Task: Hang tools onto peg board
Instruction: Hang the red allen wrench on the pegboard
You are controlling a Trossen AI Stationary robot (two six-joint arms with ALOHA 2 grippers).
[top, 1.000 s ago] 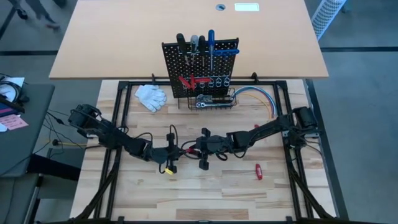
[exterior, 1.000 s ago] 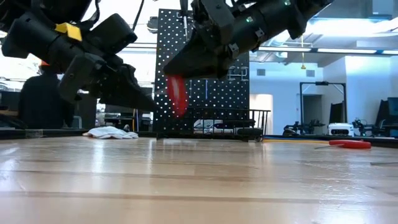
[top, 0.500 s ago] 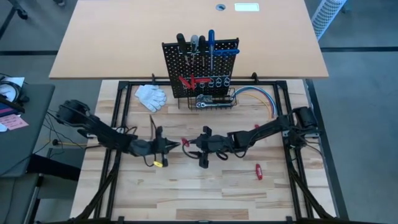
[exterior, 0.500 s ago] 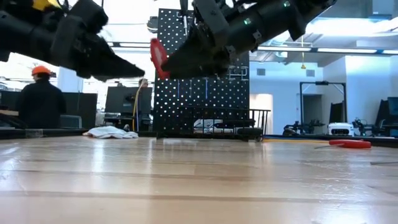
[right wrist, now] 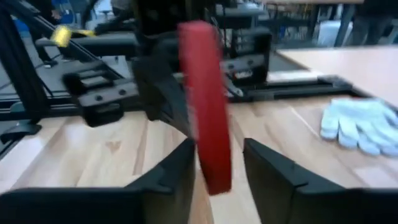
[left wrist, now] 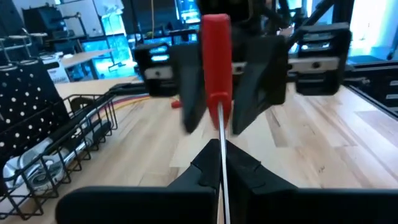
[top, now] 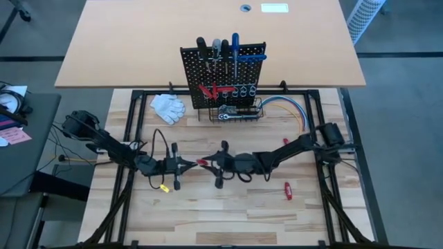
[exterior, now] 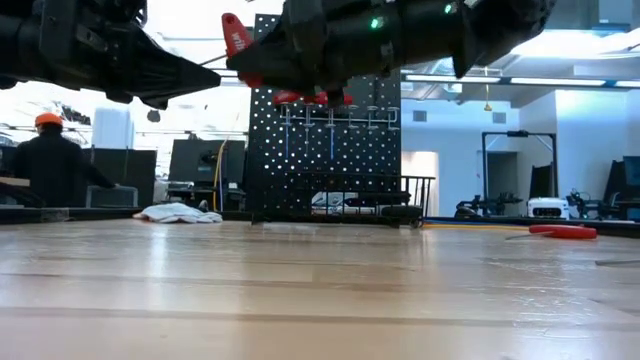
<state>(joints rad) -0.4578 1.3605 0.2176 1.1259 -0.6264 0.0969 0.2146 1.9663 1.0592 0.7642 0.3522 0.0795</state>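
L gripper (top: 185, 164) pinched tight on the shaft of a red screwdriver (top: 203, 163), mid-table above the wood, handle sitting btwn R gripper (top: 208, 164) fingers, which look spread. Peg board (top: 223, 77) at back

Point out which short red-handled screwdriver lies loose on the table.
The red-handled screwdriver on the bare wood near the right arm. The other red screwdriver is held up between the left gripper and right gripper, off the table.

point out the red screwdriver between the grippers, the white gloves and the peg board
red screwdriver (left wrist: 216, 56): left wrist view, on its red handle
white gloves (top: 168, 106): high view, middle of the pair
peg board (top: 190, 66): high view, bare perforated panel on its left side
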